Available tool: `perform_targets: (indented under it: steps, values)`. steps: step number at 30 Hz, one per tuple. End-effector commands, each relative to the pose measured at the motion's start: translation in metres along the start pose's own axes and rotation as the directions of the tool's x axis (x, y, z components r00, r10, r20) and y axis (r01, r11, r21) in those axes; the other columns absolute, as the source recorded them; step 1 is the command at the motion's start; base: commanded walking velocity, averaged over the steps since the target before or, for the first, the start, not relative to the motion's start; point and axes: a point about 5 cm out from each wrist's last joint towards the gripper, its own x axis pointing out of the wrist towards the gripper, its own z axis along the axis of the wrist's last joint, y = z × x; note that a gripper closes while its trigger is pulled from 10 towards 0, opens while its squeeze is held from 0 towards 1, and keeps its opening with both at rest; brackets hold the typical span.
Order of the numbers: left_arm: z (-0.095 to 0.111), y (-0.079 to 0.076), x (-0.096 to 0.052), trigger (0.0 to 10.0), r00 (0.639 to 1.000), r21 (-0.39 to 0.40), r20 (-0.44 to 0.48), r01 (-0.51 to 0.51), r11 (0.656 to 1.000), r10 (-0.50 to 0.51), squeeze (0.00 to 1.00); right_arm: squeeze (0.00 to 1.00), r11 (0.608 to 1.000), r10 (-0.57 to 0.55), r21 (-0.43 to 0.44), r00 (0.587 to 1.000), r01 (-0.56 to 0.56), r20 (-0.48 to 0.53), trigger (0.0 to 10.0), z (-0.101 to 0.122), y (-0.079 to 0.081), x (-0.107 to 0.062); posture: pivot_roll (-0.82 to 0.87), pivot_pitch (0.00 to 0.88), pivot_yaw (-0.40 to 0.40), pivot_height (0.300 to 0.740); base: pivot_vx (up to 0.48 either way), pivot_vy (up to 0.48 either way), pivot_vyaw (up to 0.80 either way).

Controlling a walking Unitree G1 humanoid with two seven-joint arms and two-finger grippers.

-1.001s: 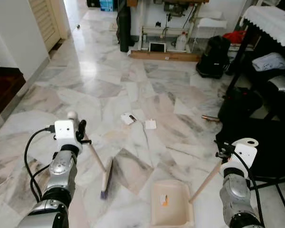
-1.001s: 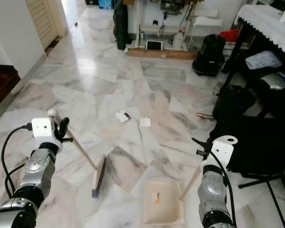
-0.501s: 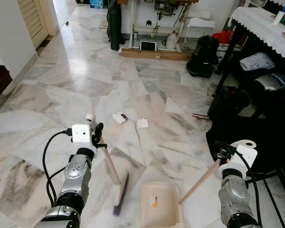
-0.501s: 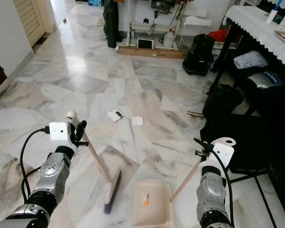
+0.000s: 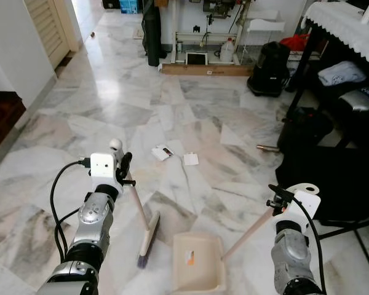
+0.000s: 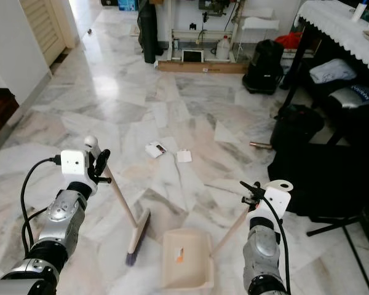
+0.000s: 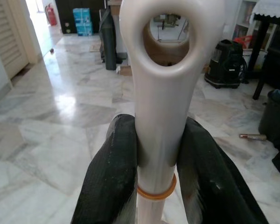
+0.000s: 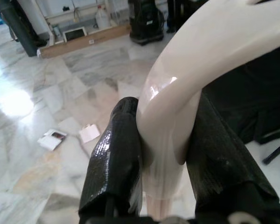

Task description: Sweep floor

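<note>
Both tools held; broom (image 5: 144, 228) nearer dustpan (image 5: 198, 262).

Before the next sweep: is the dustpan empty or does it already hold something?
Not empty: the dustpan, lying flat on the floor, holds one small orange-and-white scrap. Two paper scraps still lie farther out.

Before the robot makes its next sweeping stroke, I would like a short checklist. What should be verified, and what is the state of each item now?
1. Left gripper holds the broom handle: ok, jaws shut on it.
2. Right gripper holds the dustpan handle: ok, jaws shut on it.
3. Broom bristles on the floor beside the dustpan: ok, just to its left.
4. Dustpan lies flat on the marble: ok, with one small orange-and-white scrap inside.
5. Litter in reach of the broom: not ok, the two paper scraps lie farther ahead.
6. Broom path free of the black bags: ok, they stand far to the right.
</note>
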Motion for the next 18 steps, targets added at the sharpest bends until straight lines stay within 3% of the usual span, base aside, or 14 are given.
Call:
perform_targets:
  steps: [1, 7, 12, 15, 18]
  values:
    - [0.014, 0.002, 0.010, 10.0, 0.999, 0.035, 0.034, 0.022, 0.999, -0.023, 0.00, 0.00, 1.000, -0.006, 0.022, 0.999, 0.006, 0.035, 10.0, 0.004, 0.004, 0.001, 0.20, 0.000, 0.028, 0.740, 0.000, 0.000, 0.00]
    - [0.015, 0.004, 0.013, 10.0, 1.000, 0.019, 0.021, -0.001, 1.000, 0.000, 0.00, 0.00, 1.000, 0.023, 0.019, 0.998, -0.024, 0.056, 10.0, 0.009, 0.010, 0.003, 0.17, 0.000, 0.023, 0.740, 0.000, 0.000, 0.00]
    - [-0.003, 0.001, 0.008, 10.0, 0.997, -0.022, -0.073, -0.021, 1.000, 0.019, 0.00, 0.00, 1.000, -0.016, 0.021, 0.992, 0.014, 0.122, 10.0, 0.021, -0.004, 0.005, 0.13, 0.000, 0.041, 0.740, 0.000, 0.000, 0.00]
    - [-0.013, -0.002, 0.002, 10.0, 0.994, 0.001, -0.111, 0.016, 1.000, -0.016, 0.00, 0.00, 0.998, -0.060, 0.029, 0.986, 0.056, 0.156, 10.0, 0.025, -0.013, 0.004, 0.12, 0.000, 0.043, 0.740, 0.000, 0.000, 0.00]
    - [-0.027, 0.004, -0.006, 10.0, 0.984, 0.018, -0.179, -0.014, 1.000, 0.017, 0.00, 0.00, 0.997, -0.077, 0.032, 0.983, 0.073, 0.169, 10.0, 0.027, -0.019, 0.003, 0.10, 0.000, 0.043, 0.740, 0.000, 0.000, 0.00]
